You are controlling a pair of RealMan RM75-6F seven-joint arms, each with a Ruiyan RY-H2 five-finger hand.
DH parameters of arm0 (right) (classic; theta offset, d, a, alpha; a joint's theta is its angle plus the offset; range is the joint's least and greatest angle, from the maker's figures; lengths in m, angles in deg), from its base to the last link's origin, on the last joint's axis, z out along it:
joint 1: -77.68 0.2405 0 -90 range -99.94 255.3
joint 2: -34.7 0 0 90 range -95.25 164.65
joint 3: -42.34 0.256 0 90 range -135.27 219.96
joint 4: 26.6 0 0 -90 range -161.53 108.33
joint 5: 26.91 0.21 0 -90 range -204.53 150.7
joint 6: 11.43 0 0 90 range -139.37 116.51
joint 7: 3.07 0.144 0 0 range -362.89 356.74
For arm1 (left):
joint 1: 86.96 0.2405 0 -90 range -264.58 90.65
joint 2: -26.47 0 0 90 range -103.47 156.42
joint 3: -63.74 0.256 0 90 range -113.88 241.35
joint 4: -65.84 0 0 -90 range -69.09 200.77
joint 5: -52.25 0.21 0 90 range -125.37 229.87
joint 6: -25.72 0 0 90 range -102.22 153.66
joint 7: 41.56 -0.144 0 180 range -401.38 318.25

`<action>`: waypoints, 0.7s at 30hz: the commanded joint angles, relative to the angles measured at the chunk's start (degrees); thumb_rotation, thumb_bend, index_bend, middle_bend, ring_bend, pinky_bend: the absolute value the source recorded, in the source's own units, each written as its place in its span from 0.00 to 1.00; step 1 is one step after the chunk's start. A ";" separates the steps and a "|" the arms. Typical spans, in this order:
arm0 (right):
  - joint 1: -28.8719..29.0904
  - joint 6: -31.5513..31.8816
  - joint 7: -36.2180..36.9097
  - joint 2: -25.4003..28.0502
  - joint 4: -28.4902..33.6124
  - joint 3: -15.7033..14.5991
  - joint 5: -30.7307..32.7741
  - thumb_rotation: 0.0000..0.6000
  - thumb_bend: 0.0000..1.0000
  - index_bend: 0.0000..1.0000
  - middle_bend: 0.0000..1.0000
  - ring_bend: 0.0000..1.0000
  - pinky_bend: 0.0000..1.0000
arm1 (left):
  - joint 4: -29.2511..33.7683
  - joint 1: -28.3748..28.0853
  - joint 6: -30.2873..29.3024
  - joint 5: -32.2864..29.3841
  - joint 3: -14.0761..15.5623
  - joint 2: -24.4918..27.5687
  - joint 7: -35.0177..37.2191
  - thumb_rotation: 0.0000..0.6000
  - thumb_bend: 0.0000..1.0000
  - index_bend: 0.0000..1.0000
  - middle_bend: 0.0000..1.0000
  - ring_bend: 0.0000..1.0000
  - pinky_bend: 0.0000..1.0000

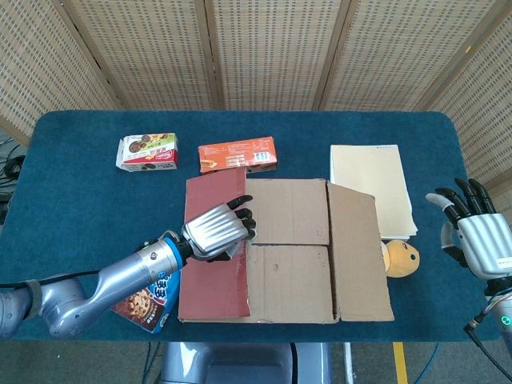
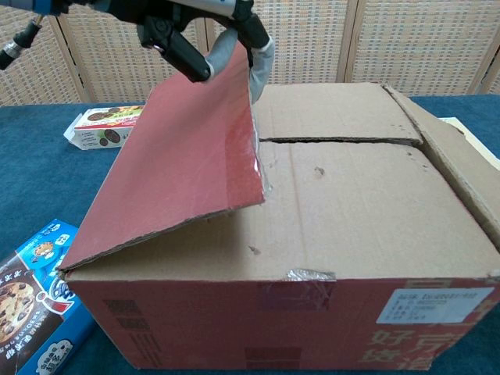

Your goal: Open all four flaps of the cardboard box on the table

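The cardboard box (image 1: 288, 252) stands in the middle of the blue worktop (image 1: 80, 192), and the left hand (image 1: 216, 232) grips the free edge of its red flap (image 2: 183, 152), which is tilted up from the top. The two middle flaps (image 2: 344, 172) lie flat and closed. The right hand (image 1: 476, 236) holds nothing, with fingers spread, beside the right edge of the worktop, well apart from the box.

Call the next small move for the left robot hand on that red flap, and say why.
Probably keep swinging the red flap up and outward past vertical. The left robot hand pinches its free edge and it stands only partly raised in the chest view, still leaning over the cardboard box; the two inner flaps lie flat underneath it.
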 commanded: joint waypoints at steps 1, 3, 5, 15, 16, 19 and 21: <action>0.09 -0.09 -0.25 0.16 0.26 0.20 0.13 1.00 0.81 0.21 0.20 0.00 0.00 | 1.38 1.72 -1.27 1.88 -0.75 2.53 2.20 0.79 0.97 0.47 0.37 0.23 0.05; 0.18 -0.21 -0.37 0.25 0.41 0.31 0.21 1.00 0.81 0.21 0.20 0.00 0.00 | 1.93 2.71 -1.93 2.86 -1.04 3.92 3.47 0.79 0.97 0.47 0.37 0.23 0.05; 0.29 -0.40 -0.49 0.32 0.55 0.39 0.28 1.00 0.81 0.21 0.20 0.00 0.00 | 2.56 4.11 -2.86 4.46 -1.34 5.58 5.16 0.79 0.97 0.47 0.37 0.23 0.05; 0.98 -1.52 -0.91 0.26 0.73 0.68 0.51 1.00 0.81 0.21 0.20 0.00 0.00 | 4.11 12.97 -7.98 13.60 -0.93 15.73 15.20 0.78 0.96 0.47 0.37 0.23 0.05; 1.05 -1.64 -0.98 0.23 0.76 0.68 0.48 1.00 0.81 0.21 0.20 0.00 0.00 | 4.17 13.67 -8.30 14.36 -0.79 16.47 16.16 0.79 0.96 0.47 0.37 0.23 0.05; 1.32 -1.96 -1.27 0.15 0.94 0.74 0.40 1.00 0.81 0.21 0.20 0.00 0.00 | 4.14 16.13 -9.57 17.28 -0.17 18.81 19.41 0.79 0.95 0.47 0.37 0.23 0.05; 1.45 -2.08 -1.48 0.21 1.14 0.81 0.38 1.00 0.81 0.21 0.20 0.00 0.00 | 3.81 17.97 -10.67 19.43 0.47 20.22 21.59 0.79 0.95 0.47 0.37 0.23 0.05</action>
